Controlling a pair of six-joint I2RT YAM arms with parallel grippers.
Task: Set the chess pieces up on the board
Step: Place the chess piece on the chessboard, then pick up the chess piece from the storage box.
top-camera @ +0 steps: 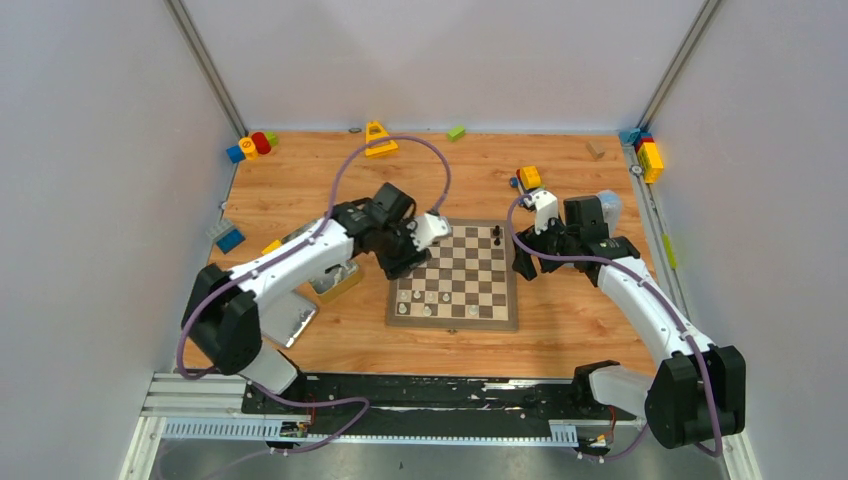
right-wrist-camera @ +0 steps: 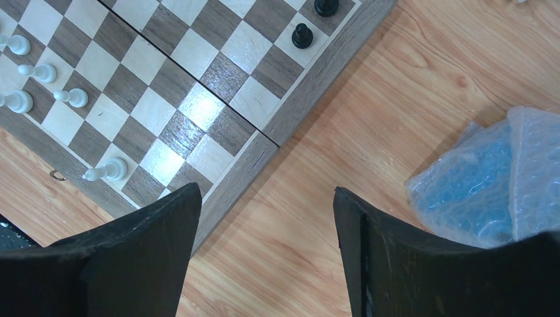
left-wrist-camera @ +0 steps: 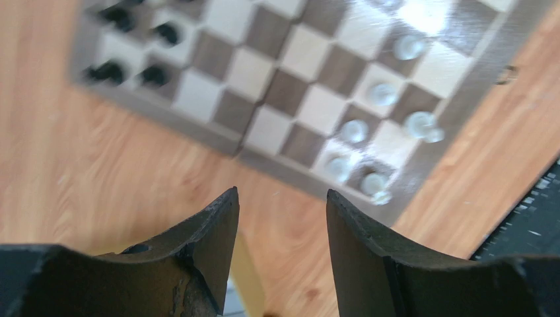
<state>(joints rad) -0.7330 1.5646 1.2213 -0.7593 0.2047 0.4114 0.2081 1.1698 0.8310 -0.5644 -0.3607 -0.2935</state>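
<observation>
Left pincer [left-wrist-camera: 282, 198]: matte black wedge fingers parted, holding nothing, over the wood-grain tabletop [top-camera: 300, 190] at the left edge of the board [top-camera: 470, 275]. Board: flat square, dark brown and cream checks, grey-brown wood border, mid-tabletop between the arms; glossy pale chess pieces [top-camera: 430, 297] on its near rows, black chess pieces [top-camera: 497, 235] at its far right corner. Right pincer [right-wrist-camera: 267, 191]: black fingers spread wide, empty, above the board's right edge, crinkled blue bubble wrap [right-wrist-camera: 489, 178] alongside.
</observation>
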